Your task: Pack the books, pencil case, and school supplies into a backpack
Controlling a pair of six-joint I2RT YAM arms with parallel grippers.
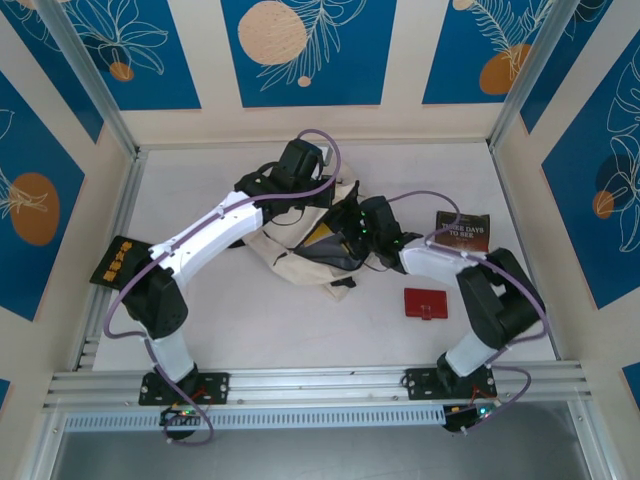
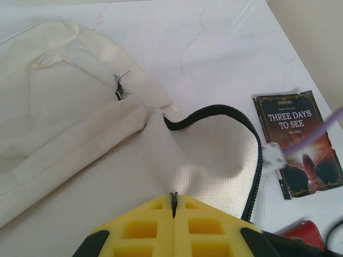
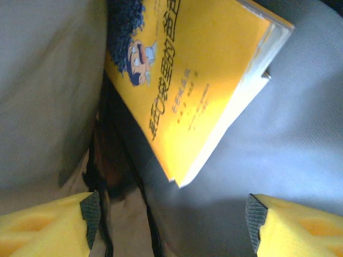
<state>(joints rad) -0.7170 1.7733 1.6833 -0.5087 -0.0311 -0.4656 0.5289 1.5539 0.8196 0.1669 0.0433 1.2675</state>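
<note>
Holding backpack (image 2: 214,155): left hand (image 2: 173,206) clamped on its rim, lifted.
Yellow book (image 3: 198,80): inside; right hand (image 3: 171,214) wide, withdraw without snagging.

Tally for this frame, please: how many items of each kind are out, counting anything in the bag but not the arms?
Books: 2, a yellow book inside the bag and a brown book titled "Three Days to See"
Red pencil case: 1
Cream backpack: 1
Black flat item with yellow print, kind unclear: 1
Total: 5
</note>
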